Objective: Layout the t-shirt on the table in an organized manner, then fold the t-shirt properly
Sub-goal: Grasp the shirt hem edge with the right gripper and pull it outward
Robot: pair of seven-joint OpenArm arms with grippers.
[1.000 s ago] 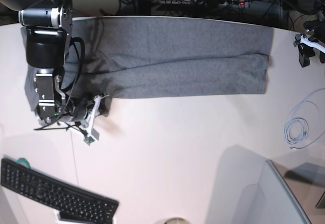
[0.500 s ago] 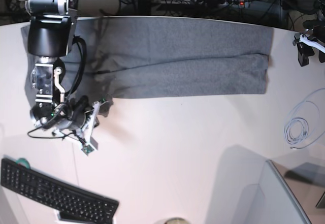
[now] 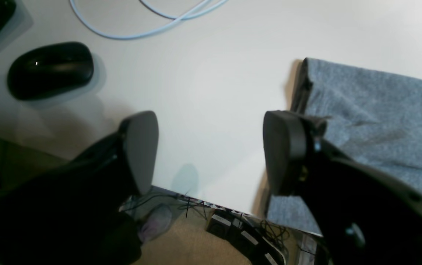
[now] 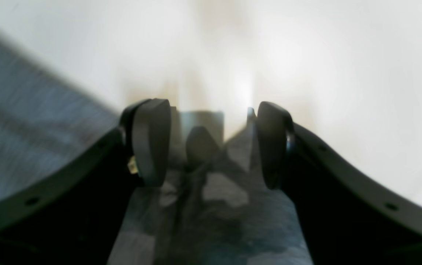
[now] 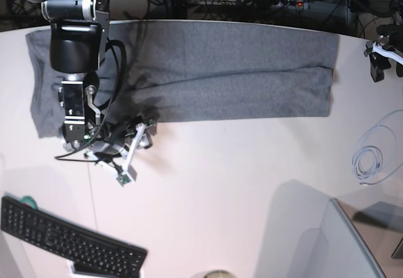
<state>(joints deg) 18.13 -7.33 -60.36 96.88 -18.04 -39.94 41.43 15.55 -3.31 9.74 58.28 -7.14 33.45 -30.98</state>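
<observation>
The grey t-shirt lies long and flat on the white counter. Its corner sits loose between the right end effector's open jaws. The left end effector waits, open too, beside the shirt's other end.

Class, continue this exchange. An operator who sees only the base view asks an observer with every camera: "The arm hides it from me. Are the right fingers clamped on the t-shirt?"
Observer: No. In the right wrist view the right fingers stand apart, with a ruck of the t-shirt lying loose between them, though that picture is blurred.
Operator: And the left arm, far off at the edge?
Observer: The left fingers are open above bare table, beside the shirt's end, holding nothing.
Operator: Anything near them?
Observer: A black mouse lies on the table, outside your view.
</observation>
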